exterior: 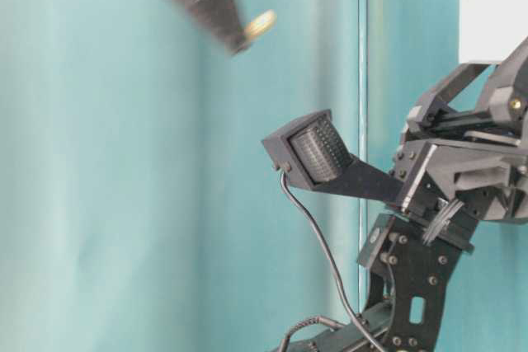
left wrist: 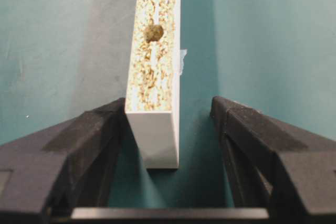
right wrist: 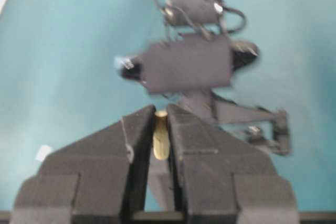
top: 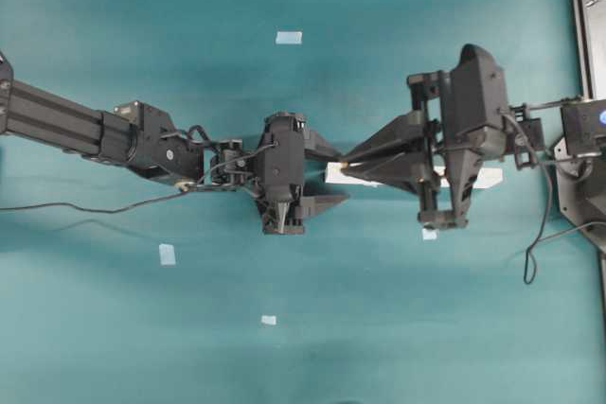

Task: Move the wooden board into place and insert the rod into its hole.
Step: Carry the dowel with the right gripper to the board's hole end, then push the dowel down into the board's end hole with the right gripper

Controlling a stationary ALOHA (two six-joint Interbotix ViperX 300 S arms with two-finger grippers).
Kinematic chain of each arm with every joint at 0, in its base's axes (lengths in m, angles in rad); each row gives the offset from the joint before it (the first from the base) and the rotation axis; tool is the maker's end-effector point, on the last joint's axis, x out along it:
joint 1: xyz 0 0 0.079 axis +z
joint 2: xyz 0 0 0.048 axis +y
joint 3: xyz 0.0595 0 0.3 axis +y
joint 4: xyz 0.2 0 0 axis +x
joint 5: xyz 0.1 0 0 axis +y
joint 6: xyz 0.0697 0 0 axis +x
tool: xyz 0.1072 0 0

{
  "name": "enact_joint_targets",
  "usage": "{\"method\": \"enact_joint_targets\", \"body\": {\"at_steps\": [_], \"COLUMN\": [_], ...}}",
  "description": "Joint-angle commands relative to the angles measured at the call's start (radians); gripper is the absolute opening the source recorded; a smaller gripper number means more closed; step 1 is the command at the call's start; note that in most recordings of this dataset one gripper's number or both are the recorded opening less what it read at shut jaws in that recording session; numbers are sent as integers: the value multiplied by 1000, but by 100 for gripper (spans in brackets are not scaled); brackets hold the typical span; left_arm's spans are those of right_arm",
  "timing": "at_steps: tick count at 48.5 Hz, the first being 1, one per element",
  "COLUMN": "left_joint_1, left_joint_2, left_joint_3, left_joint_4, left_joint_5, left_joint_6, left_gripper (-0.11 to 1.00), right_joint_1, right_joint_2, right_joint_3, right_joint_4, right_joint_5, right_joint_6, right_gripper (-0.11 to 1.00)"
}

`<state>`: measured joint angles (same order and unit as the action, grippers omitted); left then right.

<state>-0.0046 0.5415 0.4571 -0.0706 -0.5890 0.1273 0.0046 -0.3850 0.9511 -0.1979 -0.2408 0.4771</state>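
So the wooden board (left wrist: 153, 66) is lying on the teal table (top: 142, 328) between the two arms, but from overhead you only catch its pale ends poking out, the rest is buried under the right gripper (top: 347, 164) and its arm. The left wrist view is way clearer: the board's near end sits between the fingers of the left gripper (left wrist: 168, 124), one finger looks pressed against its side, the other stands off with a gap, so the jaws are apart and I can't tell if it's really gripped. There's a dark hole (left wrist: 153, 33) in the speckled top face. The right gripper is pinched together on the rod (right wrist: 160, 135), the little cream peg standing between its pads. Right wrist view is blurry, and the table-level shot only catches the rod tip up top, smeared.
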Motion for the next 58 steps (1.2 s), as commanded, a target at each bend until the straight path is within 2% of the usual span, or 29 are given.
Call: {"method": "enact_joint_targets", "body": {"at_steps": [1,9,15,27,44,58], "left_joint_1": [8,9,11,23,23,20], "left_joint_2": [-26,-31,-32,-49,-49,-49], "left_joint_3": [-17,-37,-54,-72,-72,-75], "left_joint_4": [0,0,-2,-2,-2,-2], "left_joint_5": [3,6,31,74,106,109], "left_joint_6": [-6,-6,-6,-6,-8,-9], "left_gripper": [62,39,23,23,23,23], "right_joint_1": [-34,-86,-109,-114,-114,-114], "right_joint_2": [-11,0,11,54,163,233], "right_joint_3": [25,98,137,170,227,225], "right_joint_4": [-5,-5,-5,-3,-2,6], "right_joint_5": [-63,-184,-256,-347,-534,-571], "right_joint_6": [-17,-64,-71,-72,-80,-130], "right_gripper": [12,13,12,12,12,12]}}
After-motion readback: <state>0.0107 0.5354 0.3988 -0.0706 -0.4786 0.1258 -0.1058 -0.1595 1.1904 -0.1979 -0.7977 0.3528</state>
